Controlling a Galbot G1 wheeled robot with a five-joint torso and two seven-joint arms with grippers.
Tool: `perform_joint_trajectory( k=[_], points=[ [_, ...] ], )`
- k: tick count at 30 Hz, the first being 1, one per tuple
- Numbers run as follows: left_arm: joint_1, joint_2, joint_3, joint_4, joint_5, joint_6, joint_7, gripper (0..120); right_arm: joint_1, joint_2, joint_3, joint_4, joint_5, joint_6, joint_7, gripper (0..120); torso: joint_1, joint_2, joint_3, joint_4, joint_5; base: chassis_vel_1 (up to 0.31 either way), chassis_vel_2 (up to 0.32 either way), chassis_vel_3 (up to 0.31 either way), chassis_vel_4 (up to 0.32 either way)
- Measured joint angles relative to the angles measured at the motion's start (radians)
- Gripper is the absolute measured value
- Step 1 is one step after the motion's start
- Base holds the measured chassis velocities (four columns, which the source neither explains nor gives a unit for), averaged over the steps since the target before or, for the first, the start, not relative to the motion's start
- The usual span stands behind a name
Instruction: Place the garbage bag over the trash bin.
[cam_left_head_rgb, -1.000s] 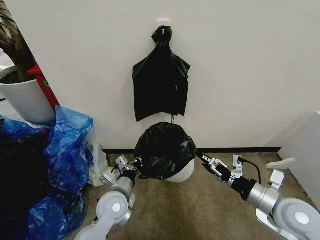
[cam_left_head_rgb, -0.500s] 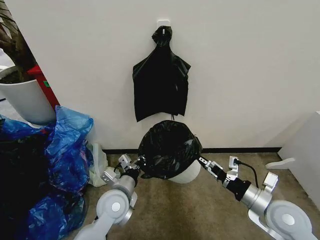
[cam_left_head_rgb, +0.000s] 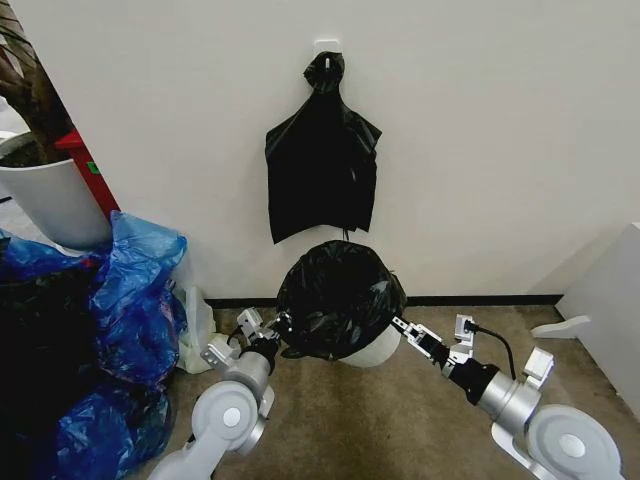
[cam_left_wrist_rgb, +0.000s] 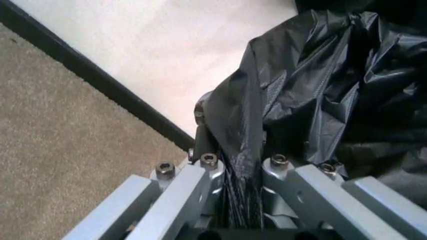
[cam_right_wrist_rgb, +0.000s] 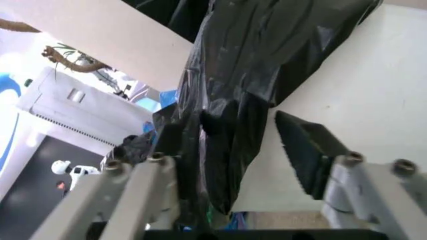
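black garbage bag (cam_left_head_rgb: 338, 297) over trash bin (cam_left_head_rgb: 372, 347), left claw (cam_left_head_rgb: 279, 326) clamped

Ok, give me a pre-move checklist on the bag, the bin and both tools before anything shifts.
1. Left tool grips the garbage bag: ok, film pinched between its fingers at the bag's left edge.
2. Right tool grips the bag: not ok, jaws stand apart; film lies against one finger, the other is clear of it.
3. Bag covers the top of the trash bin: ok, the top is wrapped in black.
4. Bag pulled down the wall: not ok, white wall shows below on the right.
5. Bin upright: ok, it stands on the floor.
6. Hanging bag bundle clear of the work: ok, it hangs above.
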Motion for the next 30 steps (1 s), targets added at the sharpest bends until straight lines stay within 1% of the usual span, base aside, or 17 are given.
perform_joint_trajectory(
  k=[2,4,10,18,24,30],
  points=[
    [0.002,0.0,0.001,0.0,0.008,0.0,0.001,4,-0.008,0.002,0.0,0.006,-0.01,0.003,0.003,26,0.0,0.0,0.0,0.0,0.0,0.0,0.0,0.0,0.0],
    [0.003,0.0,0.001,0.0,0.009,-0.001,0.001,4,-0.01,0.003,0.0,0.008,-0.013,0.004,0.004,25,0.0,0.0,0.0,0.0,0.0,0.0,0.0,0.0,0.0],
    [0.008,0.001,-0.001,-0.003,0.015,-0.001,0.003,4,-0.027,0.006,0.004,0.017,-0.032,0.011,0.008,0,0.0,0.0,0.0,0.0001,0.0,0.0,0.0,0.0,0.0],
    [0.011,0.002,-0.008,-0.009,0.008,-0.004,0.001,4,-0.051,0.011,0.007,0.008,-0.073,0.022,-0.004,0,0.0,0.0,0.0,0.0,0.0,0.0,0.0,0.0,0.0],
    [0.009,0.002,-0.013,-0.017,-0.021,-0.004,-0.007,4,-0.067,0.02,0.004,-0.024,-0.118,0.033,-0.027,0,0.0,0.0,0.0,0.0,0.0,0.0,0.0,0.0,0.0],
    [0.005,0.001,-0.01,-0.023,-0.038,0.001,-0.008,4,-0.047,0.024,-0.007,-0.064,-0.146,0.035,-0.043,0,0.0,0.0,0.0,-0.0001,0.0,0.0,0.0,0.0,0.0]
  ],
)
